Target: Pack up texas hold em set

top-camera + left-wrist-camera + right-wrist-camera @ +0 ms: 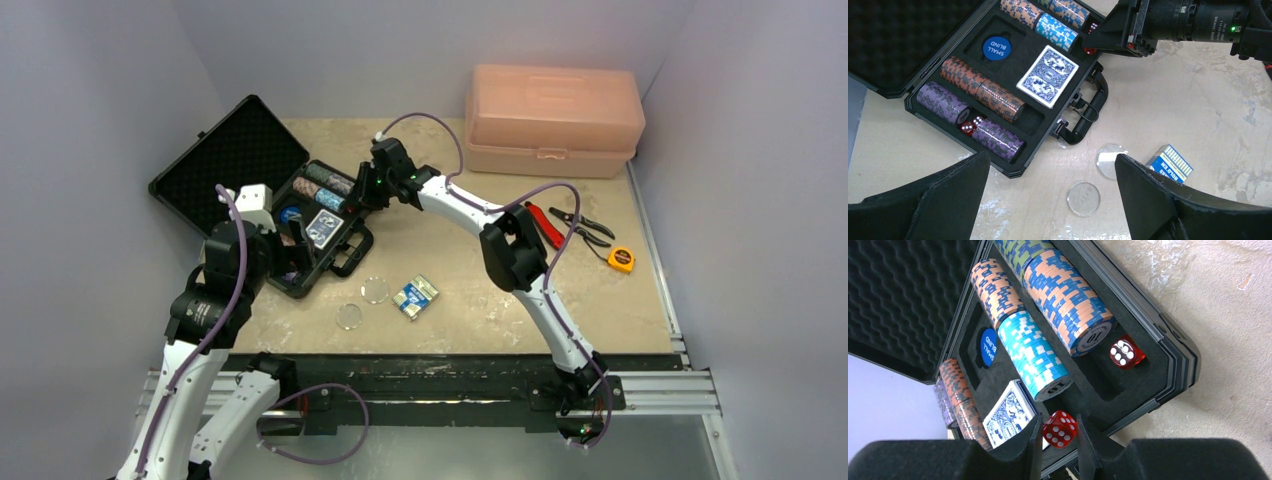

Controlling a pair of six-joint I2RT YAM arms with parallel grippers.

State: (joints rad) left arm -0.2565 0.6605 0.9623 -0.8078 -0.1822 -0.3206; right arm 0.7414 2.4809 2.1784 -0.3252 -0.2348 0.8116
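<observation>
The open black case (pixel 333 268) lies at the table's left with rows of chips (pixel 1068 305), a blue-backed card deck (pixel 1047 76) and a blue small-blind button (pixel 997 48) in its foam. My right gripper (pixel 1058 417) is over the case's right end, shut on a red die (pixel 1060 429). Another red die (pixel 1126 353) sits in a slot beside the chips. My left gripper (pixel 1050 165) is open and empty above the case's left end. Two clear discs (pixel 1083 198) (pixel 1111 160) and a blue card box (pixel 1170 163) lie in front of the case.
A pink plastic box (pixel 553 118) stands at the back right. Red-handled pliers (pixel 545 225), black pliers (pixel 582 226) and a yellow tape measure (pixel 621 259) lie at the right. The case lid (pixel 230 160) leans open to the left. Two more dice (pixel 972 125) sit between the purple chips.
</observation>
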